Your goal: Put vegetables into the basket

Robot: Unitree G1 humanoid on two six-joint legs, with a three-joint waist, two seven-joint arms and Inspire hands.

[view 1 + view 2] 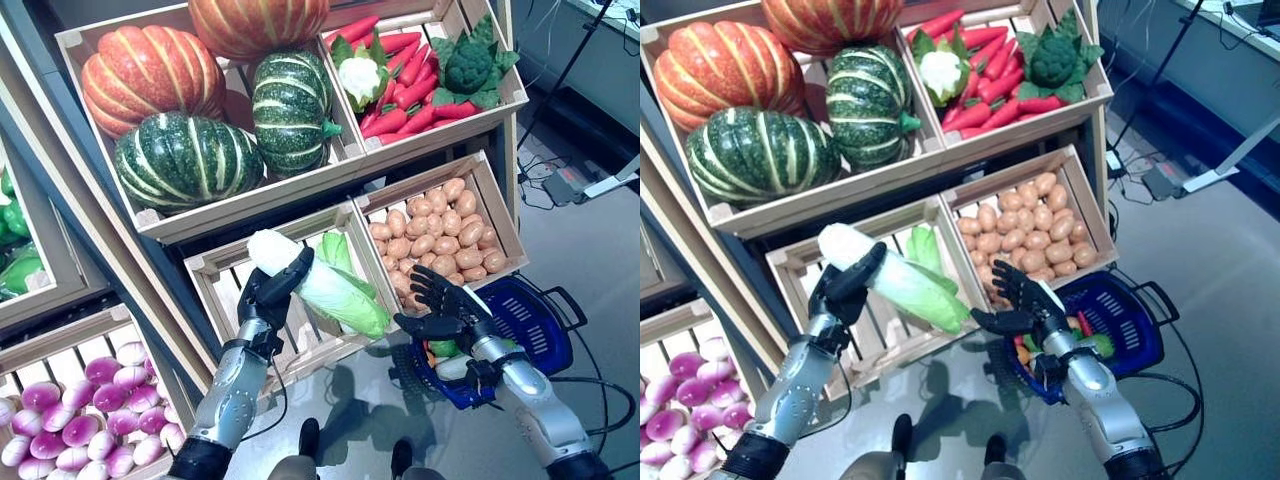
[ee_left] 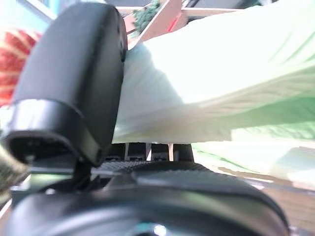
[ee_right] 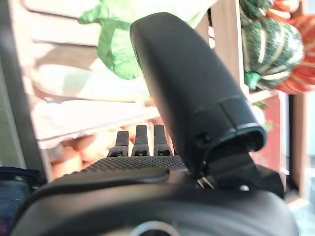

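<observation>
My left hand (image 1: 268, 297) is shut on a long white-and-green cabbage (image 1: 322, 283) and holds it up in front of the lower wooden crate (image 1: 215, 290), its leafy end pointing toward my right hand. In the left wrist view the pale cabbage (image 2: 211, 83) lies between the thumb (image 2: 81, 83) and the fingers. My right hand (image 1: 445, 305) is open with fingers spread, above the far left rim of the blue basket (image 1: 535, 320) on the floor. The basket holds green, white and orange vegetables (image 1: 445, 352).
The wooden stand (image 1: 340, 170) of crates rises right behind both hands. A crate of potatoes (image 1: 435, 235) is just behind my right hand. Grey floor (image 1: 600, 260) lies to the right of the basket, with cables and a stand leg farther back.
</observation>
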